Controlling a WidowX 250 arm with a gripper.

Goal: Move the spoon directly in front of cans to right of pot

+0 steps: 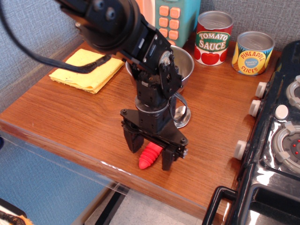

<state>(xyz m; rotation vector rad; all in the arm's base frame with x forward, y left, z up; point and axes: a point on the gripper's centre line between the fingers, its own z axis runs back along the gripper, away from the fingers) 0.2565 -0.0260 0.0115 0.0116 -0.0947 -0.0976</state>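
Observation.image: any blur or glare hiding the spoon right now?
Observation.image: sharp, no motion blur; the end effector straddles the spoon handle and the arm hides a small part of its bowl; bright glare on the pot rim, table edge and stove.

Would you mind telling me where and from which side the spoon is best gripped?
Grip the spoon by its ribbed red handle, coming from above with the jaws across its width. It lies flat on the table, and the ribs should resist slipping. The open claw already straddles that handle.
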